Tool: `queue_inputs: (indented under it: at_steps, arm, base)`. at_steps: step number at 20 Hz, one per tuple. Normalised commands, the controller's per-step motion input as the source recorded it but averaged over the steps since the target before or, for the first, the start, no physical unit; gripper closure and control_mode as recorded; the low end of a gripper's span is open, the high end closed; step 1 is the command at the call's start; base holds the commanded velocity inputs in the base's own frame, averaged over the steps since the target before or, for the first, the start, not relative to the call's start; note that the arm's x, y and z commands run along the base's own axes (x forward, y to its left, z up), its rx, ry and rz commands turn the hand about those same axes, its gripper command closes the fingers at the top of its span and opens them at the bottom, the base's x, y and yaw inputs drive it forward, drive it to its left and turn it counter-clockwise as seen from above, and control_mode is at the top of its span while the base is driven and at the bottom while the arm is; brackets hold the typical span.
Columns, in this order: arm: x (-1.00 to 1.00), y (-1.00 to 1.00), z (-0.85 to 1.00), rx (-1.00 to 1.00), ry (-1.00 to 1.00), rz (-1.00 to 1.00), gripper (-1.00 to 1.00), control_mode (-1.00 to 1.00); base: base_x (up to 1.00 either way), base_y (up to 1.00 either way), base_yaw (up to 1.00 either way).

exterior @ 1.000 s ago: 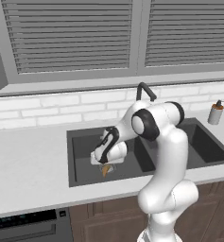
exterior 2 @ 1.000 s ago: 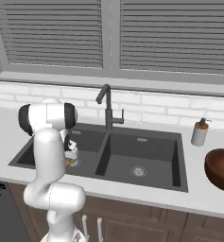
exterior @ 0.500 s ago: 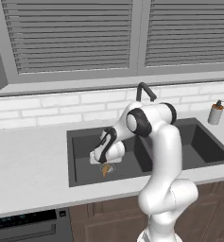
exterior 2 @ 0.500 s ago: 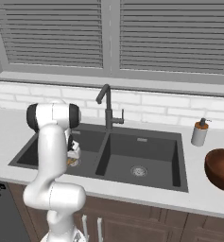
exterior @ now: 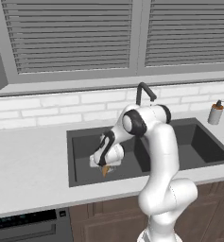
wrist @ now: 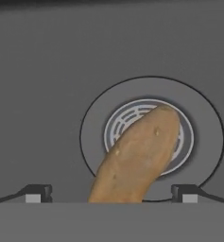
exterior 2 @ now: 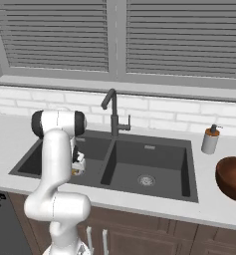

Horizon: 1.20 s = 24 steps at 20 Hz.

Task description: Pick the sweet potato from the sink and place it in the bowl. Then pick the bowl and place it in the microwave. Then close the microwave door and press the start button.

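The sweet potato (wrist: pixel 137 156) lies across the round steel drain (wrist: pixel 185 124) in the left basin of the dark sink (exterior: pixel 80 156). My gripper (wrist: pixel 111 194) is low in that basin, pointing down over the root. It is open, with one fingertip (wrist: pixel 38 193) on each side of the root and a gap to both. In the left base view the sweet potato (exterior: pixel 104 170) peeks out as an orange tip under the gripper (exterior: pixel 104 164). The wooden bowl (exterior 2: pixel 234 179) stands on the counter far right of the sink (exterior 2: pixel 149 159). The microwave and its door are out of view.
A dark gooseneck faucet (exterior 2: pixel 112 112) rises behind the divider between the basins. A soap dispenser (exterior 2: pixel 209 140) stands on the counter between sink and bowl. The right basin has its own drain (exterior 2: pixel 146 180). A dark appliance front (exterior: pixel 23 227) sits below the counter at the left.
The arm's elbow has swung left and lower. The gripper has sunk slightly toward the sweet potato, which has not moved.
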Motion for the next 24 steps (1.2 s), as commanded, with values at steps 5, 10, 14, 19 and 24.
queue_inputs:
  at_steps: [5, 10, 14, 19, 24]
  arm:
    - [0.02, 0.0, -0.26, 0.0, 0.0, 0.0, -1.0, -1.0]
    - [0.0, 0.0, -0.24, 0.0, 0.0, 0.0, 1.0, -1.0]
    - [0.0, 0.0, -0.03, 0.0, -0.01, 0.0, 1.0, -1.0]
    - [0.0, 0.0, 0.0, 0.0, 0.0, 0.0, 1.0, -1.0]
    - [-0.2, 0.0, 0.77, 0.0, -0.14, 0.0, 1.0, -1.0]
  base:
    - [0.0, 0.0, 0.0]
    - [0.0, 0.0, 0.0]
    - [0.0, 0.0, 0.0]
    - [0.0, 0.0, 0.0]
    - [0.0, 0.0, 0.0]
